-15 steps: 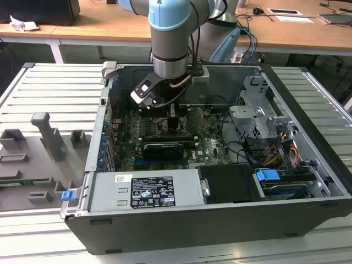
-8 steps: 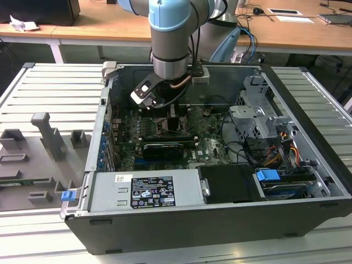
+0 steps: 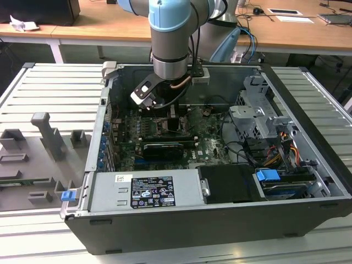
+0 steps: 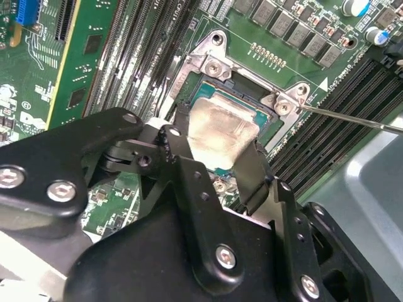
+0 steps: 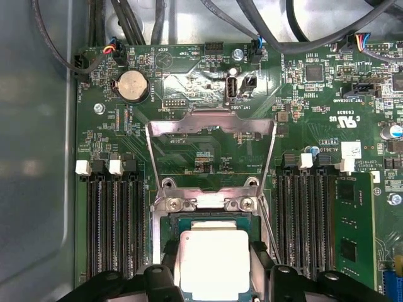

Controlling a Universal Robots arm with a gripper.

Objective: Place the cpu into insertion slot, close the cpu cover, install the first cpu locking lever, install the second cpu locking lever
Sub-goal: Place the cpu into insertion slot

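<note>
Exterior view: the arm reaches down into the open case [image 3: 220,228], with the gripper [image 3: 168,118] low over the green board and the drive cage [image 3: 258,113] near on the exterior view's right.

Second wrist view: the fingers [image 4: 255,173] clamp two opposite edges of the cpu [image 4: 220,129] at the insertion slot [image 4: 217,66] — whether it is seated, I cannot tell. A thin lever [image 4: 352,118] lies just beside.

First wrist view: the cpu cover [image 5: 211,124] stands open beyond the slot — memory slots [image 5: 113,220] flank both sides.

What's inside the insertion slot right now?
The cpu sits in the insertion slot, its pale metal top showing. The slot's contacts beneath it are covered, and the hand hides one edge.
</note>
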